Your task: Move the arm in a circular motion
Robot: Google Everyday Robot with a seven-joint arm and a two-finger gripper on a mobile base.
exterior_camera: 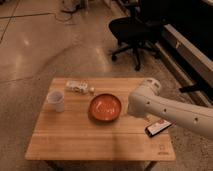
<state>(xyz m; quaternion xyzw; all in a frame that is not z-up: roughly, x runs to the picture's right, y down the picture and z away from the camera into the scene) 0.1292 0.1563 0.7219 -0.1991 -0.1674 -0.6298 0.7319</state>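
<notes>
The arm is a thick white tubular limb that comes in from the right edge over the right side of the wooden table. Its rounded joint is above the table's right rear part. From there a segment drops to a blunt end just right of the orange-red bowl. The gripper is at that low end beside the bowl's right rim, mostly hidden by the arm.
A white cup stands at the table's left. A small white bottle lies at the rear. A dark flat packet with red and white lies under the arm at the right. A black office chair stands behind the table.
</notes>
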